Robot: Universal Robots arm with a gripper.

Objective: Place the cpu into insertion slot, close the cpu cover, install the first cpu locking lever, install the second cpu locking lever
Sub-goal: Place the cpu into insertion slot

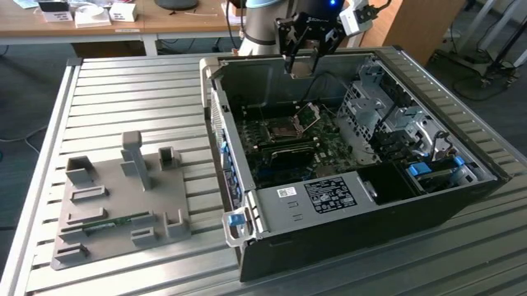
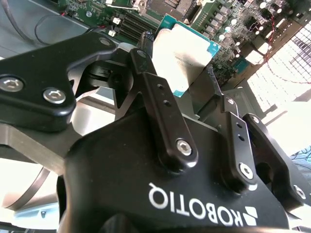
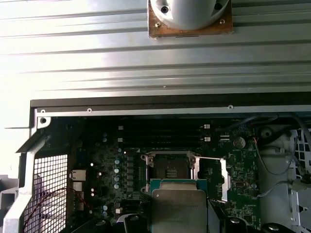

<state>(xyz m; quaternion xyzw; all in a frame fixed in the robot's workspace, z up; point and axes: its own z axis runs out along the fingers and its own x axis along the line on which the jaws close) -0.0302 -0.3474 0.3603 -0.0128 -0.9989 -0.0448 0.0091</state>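
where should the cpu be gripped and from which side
By two opposite thin edges, coming from the silvery-top side, as the hand does here: the cpu is a flat square chip, so an edge pinch leaves its underside free to face the insertion slot.

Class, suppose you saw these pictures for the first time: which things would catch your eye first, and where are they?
The open computer case dominates the slatted table, its green motherboard exposed. Above it the tool grips the cpu by its edges; below lies the bare insertion slot, its cpu cover raised. A grey fixture block sits at the exterior view's left.
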